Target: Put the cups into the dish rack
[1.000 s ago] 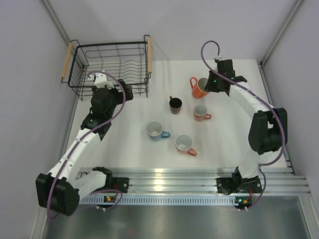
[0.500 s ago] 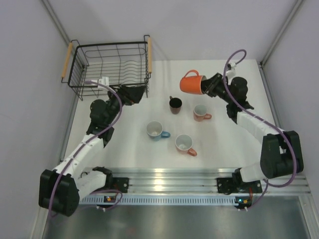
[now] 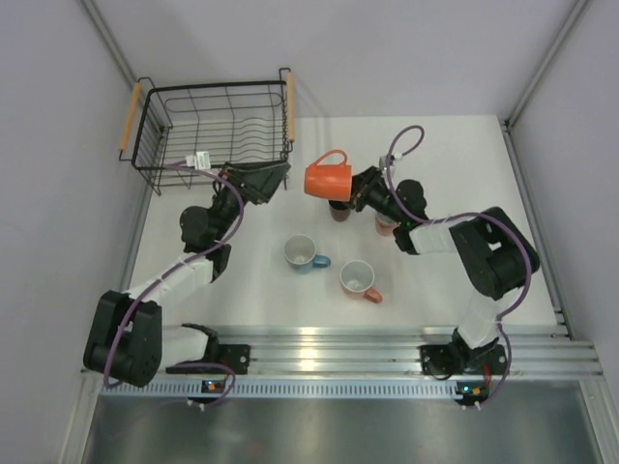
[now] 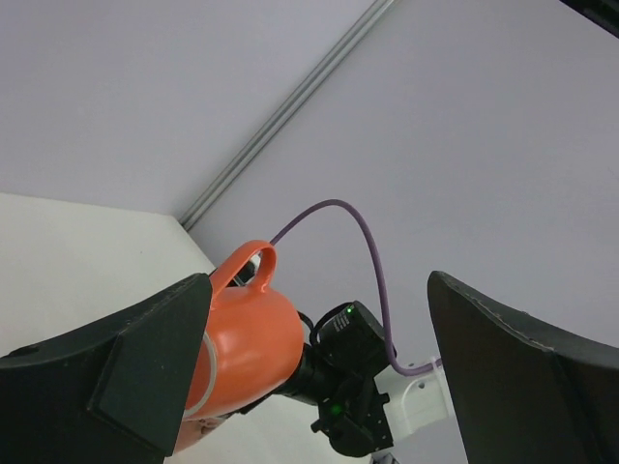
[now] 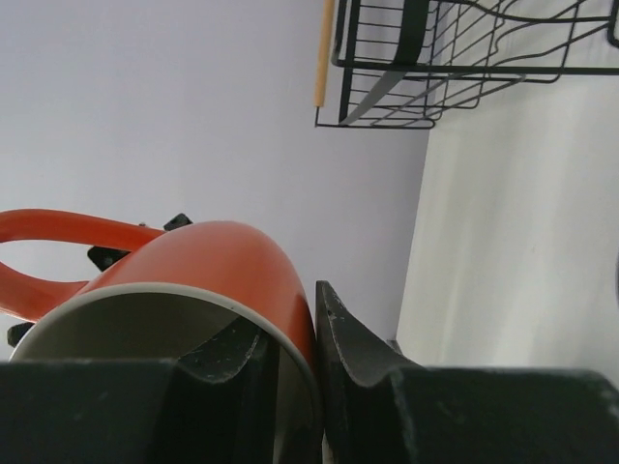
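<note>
One orange mug [image 3: 327,181] (aloft) rim-pinched by right gripper [image 3: 351,189] | left gripper [image 3: 278,180] wide, empty, beside dish rack [image 3: 288,106] corner

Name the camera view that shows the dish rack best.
The top external view: the whole dish rack shows there, with both wooden handles and the wavy wires. The right wrist view catches only one corner with one wooden handle. The left wrist view shows none of it.

Orange mug [image 4: 247,333] and purple cable [image 4: 334,202] between wide-spread left fingers [image 4: 116,377]
</note>
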